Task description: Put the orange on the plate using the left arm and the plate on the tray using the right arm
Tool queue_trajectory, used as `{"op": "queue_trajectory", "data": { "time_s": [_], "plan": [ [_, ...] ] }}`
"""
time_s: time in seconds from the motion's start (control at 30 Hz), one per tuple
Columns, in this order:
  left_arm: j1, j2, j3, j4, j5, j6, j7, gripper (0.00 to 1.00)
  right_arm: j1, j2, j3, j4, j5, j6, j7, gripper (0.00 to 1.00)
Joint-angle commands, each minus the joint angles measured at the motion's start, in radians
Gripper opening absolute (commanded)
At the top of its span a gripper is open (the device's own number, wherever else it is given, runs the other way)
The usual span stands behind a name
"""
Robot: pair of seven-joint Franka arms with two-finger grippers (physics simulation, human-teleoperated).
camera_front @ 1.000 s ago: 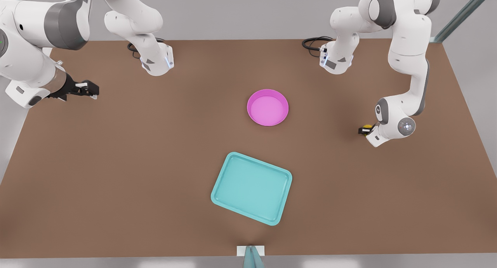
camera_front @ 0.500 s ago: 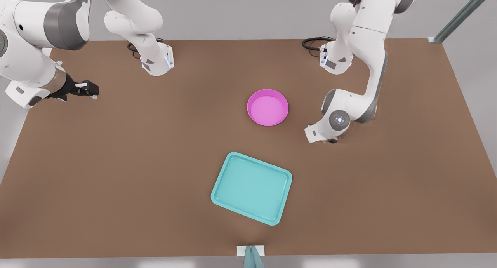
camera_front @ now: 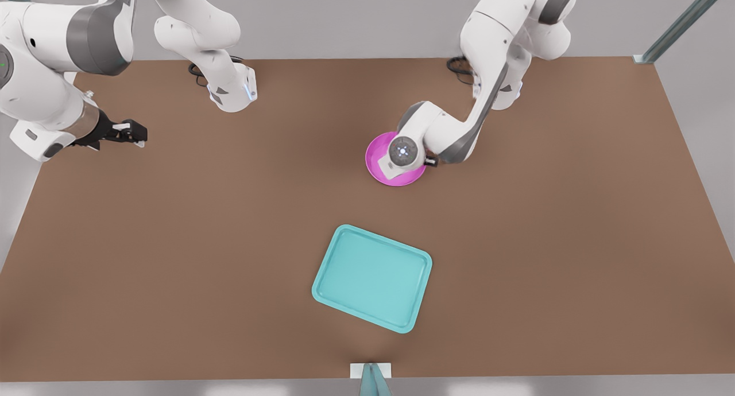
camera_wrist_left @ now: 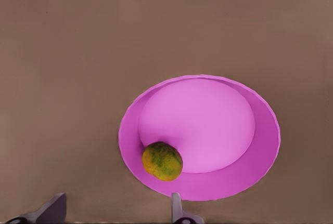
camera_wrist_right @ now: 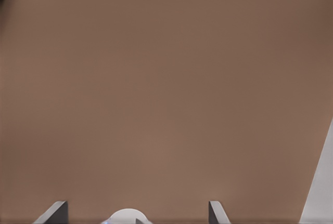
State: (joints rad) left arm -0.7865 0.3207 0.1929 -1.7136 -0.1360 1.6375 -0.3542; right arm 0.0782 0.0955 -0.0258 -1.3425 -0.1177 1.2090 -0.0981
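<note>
- Brown table is the biggest thing here, one of it, with everything else sitting on top.
- Two arms, two grippers. The left gripper hangs right above the plate at the front view's middle-right, fingers spread wide with nothing between them. The right gripper waits off at the front view's left edge, well away from everything, jaws parted and empty too.
- One tray, teal, lying at a slant toward the near edge of the table, well apart from the plate, nothing in it.
- One plate, magenta, sitting flat on the table.
- One orange. It's on the plate but off to one side, resting against the sloped inner wall near the rim rather than in the flat middle.
- My read: the drop-off looks basically done, so doing this step well means lifting the left arm straight up, without clipping the rim or nudging the fruit.
- After that the right arm has a long reach. I'd grab the rim on the side away from the orange and carry the plate level and slowly, since a round fruit parked near the edge could roll off.
</note>
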Motion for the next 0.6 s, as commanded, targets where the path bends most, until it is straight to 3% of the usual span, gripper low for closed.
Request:
{"op": "queue_trajectory", "data": {
  "time_s": [0.0, 0.03, 0.13, 0.17, 0.2, 0.23, 0.3, 0.37, 0.57],
  "plan": [
    [0.012, -0.081, 0.218, 0.196, 0.007, -0.528, -0.020, 1.00, 0.009, 0.006, 0.004, -0.046, 0.013, 0.007, 0.008, 1.00],
    [0.018, -0.055, 0.339, 0.341, 0.009, -0.564, 0.023, 1.00, 0.009, 0.020, 0.041, -0.124, 0.059, 0.073, 0.009, 1.00],
    [0.059, -0.049, 0.519, 0.402, 0.003, -0.535, 0.148, 1.00, 0.049, 0.173, 0.122, -0.176, 0.187, 0.290, 0.041, 1.00],
    [0.260, -0.063, 0.329, 0.410, 0.007, -0.481, 0.193, 1.00, 0.092, 0.224, 0.122, -0.181, 0.236, 0.366, 0.090, 1.00],
    [0.669, -0.109, -0.143, 0.404, 0.036, -0.319, 0.198, 1.00, 0.155, 0.256, 0.124, -0.237, 0.262, 0.506, 0.173, 1.00],
    [0.739, -0.175, -0.210, 0.319, 0.055, -0.208, 0.198, 1.00, 0.202, 0.256, 0.124, -0.303, 0.289, 0.613, 0.225, 1.00],
    [0.737, -0.172, -0.217, 0.289, 0.061, -0.214, 0.198, 1.00, 0.270, 0.250, 0.170, -0.441, 0.297, 0.839, 0.325, 1.00],
    [0.739, -0.123, -0.217, 0.351, 0.076, -0.242, 0.193, 1.00, 0.330, 0.283, 0.187, -0.438, 0.299, 0.882, 0.371, 1.00],
    [0.742, -0.114, -0.207, 0.351, 0.078, -0.255, 0.205, 1.00, 0.428, 0.394, 0.221, -0.443, 0.302, 1.040, 0.420, 1.00]
  ]
}}
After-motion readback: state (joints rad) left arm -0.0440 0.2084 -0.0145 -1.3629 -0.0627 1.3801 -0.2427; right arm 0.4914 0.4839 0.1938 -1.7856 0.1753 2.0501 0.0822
